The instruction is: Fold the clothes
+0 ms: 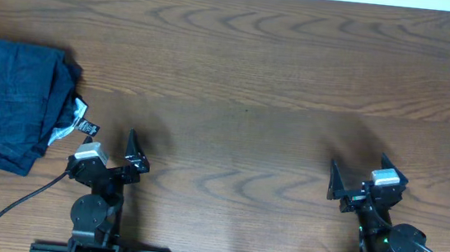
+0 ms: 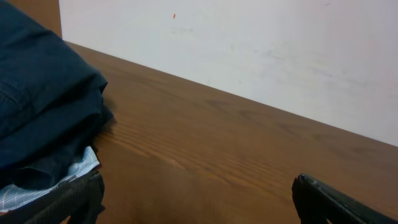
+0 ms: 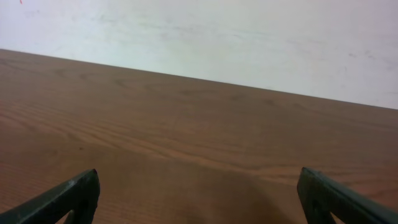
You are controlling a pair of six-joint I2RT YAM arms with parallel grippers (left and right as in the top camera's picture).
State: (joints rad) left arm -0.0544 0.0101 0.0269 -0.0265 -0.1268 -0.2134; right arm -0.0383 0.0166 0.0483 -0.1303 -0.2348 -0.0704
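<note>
Overhead shows the clothes [image 1: 12,101] heaped at the worktop's [image 1: 255,71] left edge, unfolded; left gripper [image 1: 111,152] and right gripper [image 1: 365,177] both released, empty

My two arms are matte black, built of rounded joint housings on a black base rail with small green lights. My left black two-finger gripper [image 1: 111,150] carries a pale grey block behind its dark, pointed, fin-shaped fingers [image 1: 134,145]; my right black two-finger gripper [image 1: 361,179] looks the same. A black cable [image 1: 14,207] loops from my left arm's base; another curves behind my right.
</note>
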